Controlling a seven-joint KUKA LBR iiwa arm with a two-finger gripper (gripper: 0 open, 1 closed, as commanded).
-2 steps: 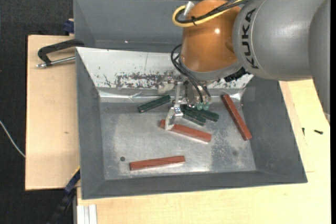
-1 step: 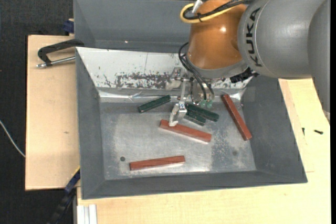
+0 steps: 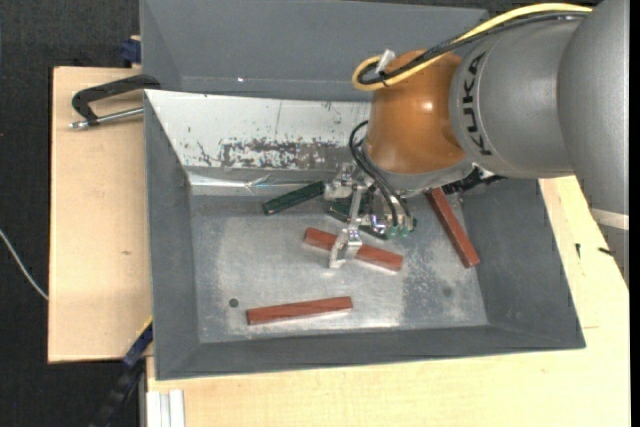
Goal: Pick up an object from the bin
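Starting at the left of the grey bin, you are looking at a small dark speck lying on the floor near the front left corner. Just to its right, a long red-brown bar is lying flat along the front wall, well apart from everything else.

Further back, toward the middle, a dark green stick-like thing is lying slantwise near the foot of the back wall, its right end pointing toward the robot's tool.

In the middle of the floor, a shorter red-brown bar is lying at a slight slant. The pincer is standing right over this bar's middle and is reaching down to it, with the bar's two ends showing to either side. You cannot tell how far the pincer is open, nor whether it is gripping the bar or only touching it.

Above the pincer, the orange cover is hanging over the back of the bin, and the grey arm is coming in from the right.

At the right, a third red-brown bar is lying slantwise beside the right wall.
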